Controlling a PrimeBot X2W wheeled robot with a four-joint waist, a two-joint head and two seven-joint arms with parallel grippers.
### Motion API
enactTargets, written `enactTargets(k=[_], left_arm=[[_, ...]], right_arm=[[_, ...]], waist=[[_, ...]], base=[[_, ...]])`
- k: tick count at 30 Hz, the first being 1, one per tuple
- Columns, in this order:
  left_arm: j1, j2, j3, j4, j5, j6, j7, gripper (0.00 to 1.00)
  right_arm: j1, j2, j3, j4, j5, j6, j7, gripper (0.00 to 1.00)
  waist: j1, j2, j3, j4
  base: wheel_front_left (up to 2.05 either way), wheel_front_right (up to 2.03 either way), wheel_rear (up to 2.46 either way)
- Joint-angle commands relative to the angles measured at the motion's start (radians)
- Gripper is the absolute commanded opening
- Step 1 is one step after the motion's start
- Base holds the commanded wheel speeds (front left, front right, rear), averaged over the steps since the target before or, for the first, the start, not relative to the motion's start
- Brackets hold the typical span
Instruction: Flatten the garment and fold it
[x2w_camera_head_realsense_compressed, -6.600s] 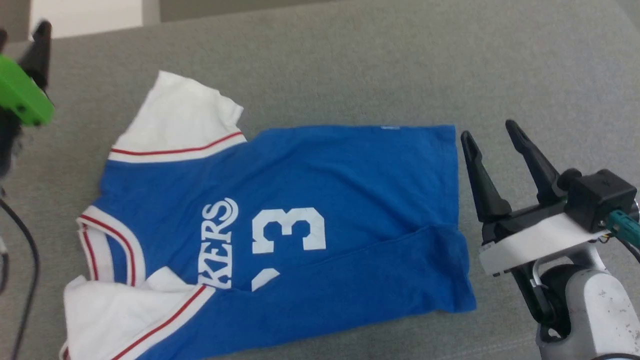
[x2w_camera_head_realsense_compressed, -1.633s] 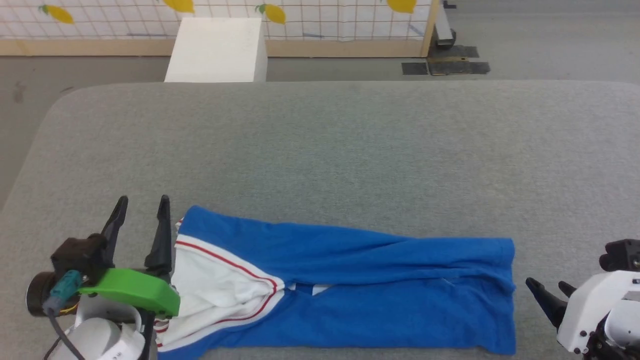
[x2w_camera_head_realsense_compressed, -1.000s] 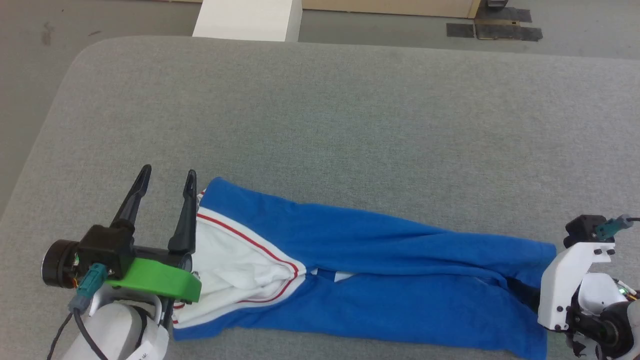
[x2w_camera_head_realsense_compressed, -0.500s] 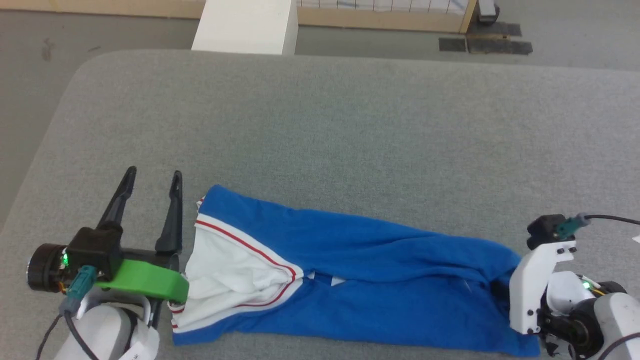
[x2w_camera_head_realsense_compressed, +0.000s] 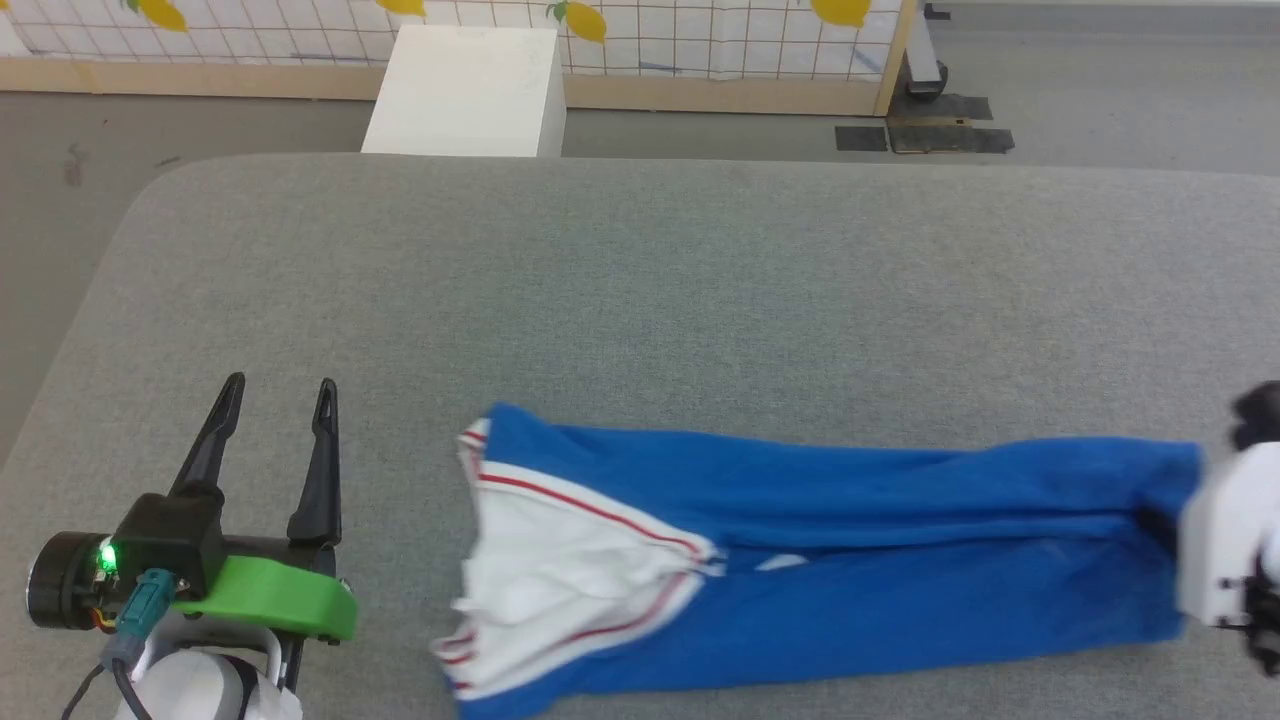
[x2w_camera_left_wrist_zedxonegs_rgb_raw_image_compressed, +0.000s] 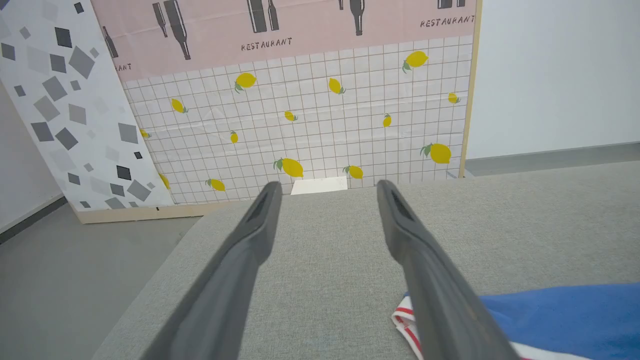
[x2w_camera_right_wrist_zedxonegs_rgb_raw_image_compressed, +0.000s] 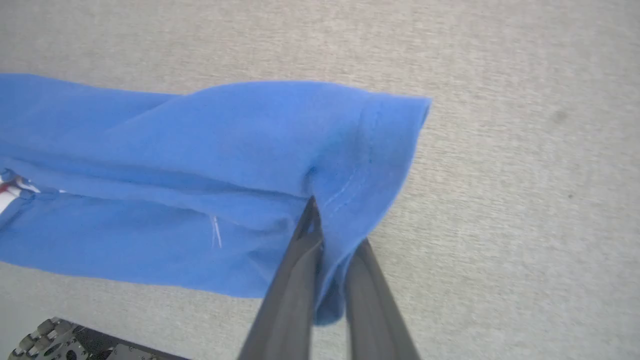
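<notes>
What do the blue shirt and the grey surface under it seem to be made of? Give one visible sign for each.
The shirt looks like soft knit cloth, perhaps cotton or polyester, matt: it creases, drapes and has a stitched hem. The surface looks like a matt woven or felt-like fabric covering: fine speckled grain, rounded corner.

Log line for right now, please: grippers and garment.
left gripper: open, clear of garment | right gripper: shut on garment hem | garment: long narrow strip on grey surface
</notes>
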Motion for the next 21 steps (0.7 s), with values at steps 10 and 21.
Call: enactTargets(k=[10, 21], left_arm=[[0.020, 0.005, 0.001, -0.015, -0.006, 0.020, 0.004, 1.00], [0.010, -0.008, -0.004, -0.012, -0.014, 0.018, 0.000, 1.00]], right_arm=[[0.028, 0.043, -0.243, -0.026, 0.083, -0.002, 0.129, 0.00], [0.022, 0.297, -0.192, -0.126, 0.472, -0.002, 0.366, 0.00]], waist=[[0.0000, 0.0120, 0.003, -0.024], [0.0000, 0.0120, 0.000, -0.010]], base=[[0.00, 0.00, 0.00], [0.00, 0.00, 0.00]])
